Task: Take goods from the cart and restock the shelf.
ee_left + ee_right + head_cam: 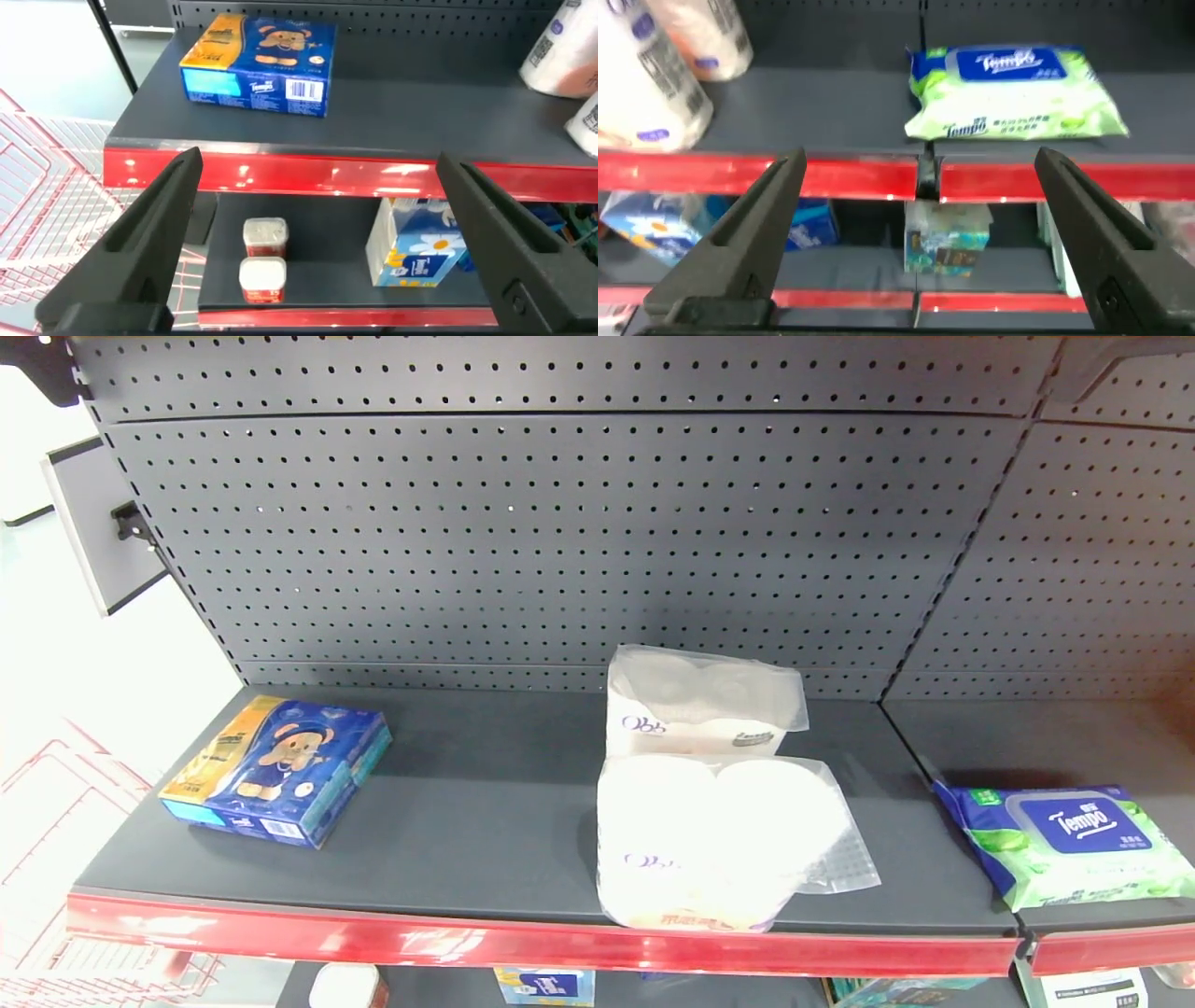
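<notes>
Here, flat grey metal shelf (485, 803), boxy blue tissue carton (277, 769), plastic-wrapped rolls (719, 840)

You're looking at a dark grey shelf (485, 803) with a red front strip (523, 945). A blue tissue box (277, 770) lies flat at its left. Right of centre sit two clear-wrapped packs, touching: the rear roll pack (700, 705) and the front roll pack (709, 845) at the edge. A wet-wipes pack (1069, 840) lies on the right-hand bay.

Just behind the red shelf edge (523, 943), the wipes pack (1074, 845) carries a white script word on its blue lid — the smaller lines below it are too fine to read. The front roll pack (709, 840) shows faint purple script; the blue tissue box (257, 61) bears a barcode (301, 91).
</notes>
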